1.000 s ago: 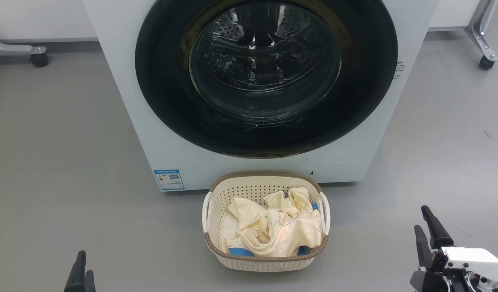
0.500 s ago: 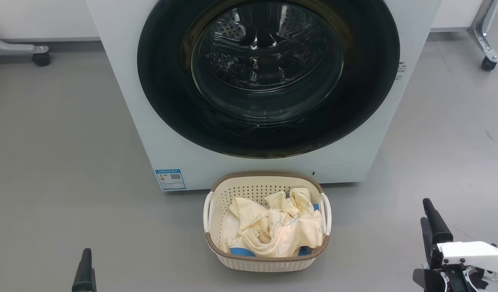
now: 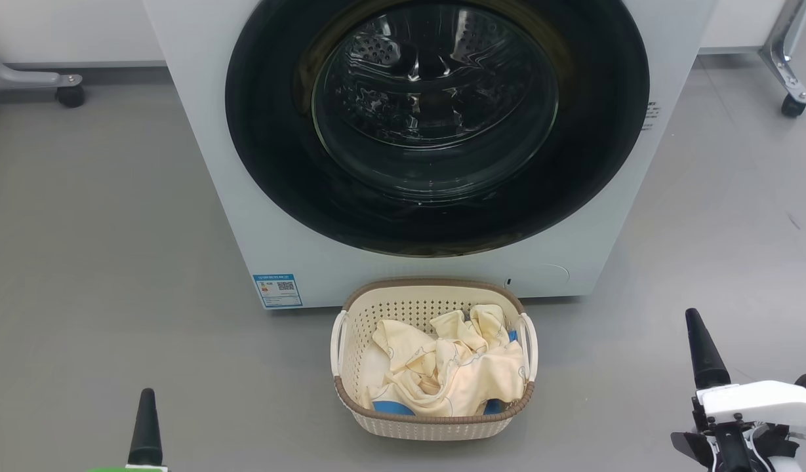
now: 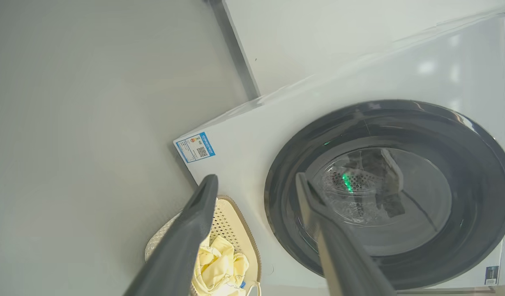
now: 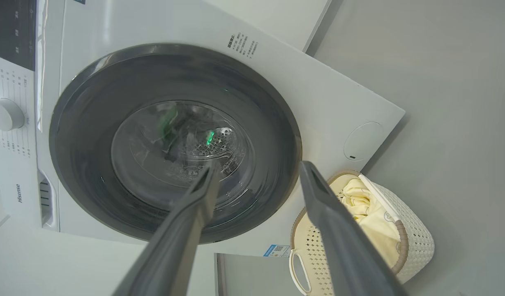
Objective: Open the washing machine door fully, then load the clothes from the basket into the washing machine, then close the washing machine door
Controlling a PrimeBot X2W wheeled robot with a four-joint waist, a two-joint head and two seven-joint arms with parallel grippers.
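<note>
The washing machine (image 3: 206, 164) is seen in the upper middle of the head view, its white front turned toward the camera. The washing machine door (image 3: 437, 124) is shut flat against that front, with the clear glass bowl sunk inward and the perforated drum glimpsed through it. Just below, in the lower middle of the frame, the basket (image 3: 435, 426) is set on the grey floor (image 3: 101, 229), close to the machine's base. Its longer side appears to run left to right across the frame, with a white handle at each end. The clothes (image 3: 442, 373) are heaped inside it, crumpled, with blue trim shown toward the near rim.

In the left wrist view the blue label (image 4: 195, 146) is seen at the machine's corner, and part of the basket is cut off at the bottom edge. A white dial (image 5: 5, 114) and a printed control panel are shown at the left edge of the right wrist view. A round flap (image 5: 363, 141) is also shown there, above the basket.

The left gripper (image 4: 255, 177) is held low at the lower left of the head view, one dark finger pointing up the frame. Its fingers are spread wide with nothing between them. The right gripper (image 5: 259, 165) is held at the lower right, likewise pointing up. It too is spread wide and empty, well apart from the basket.
</note>
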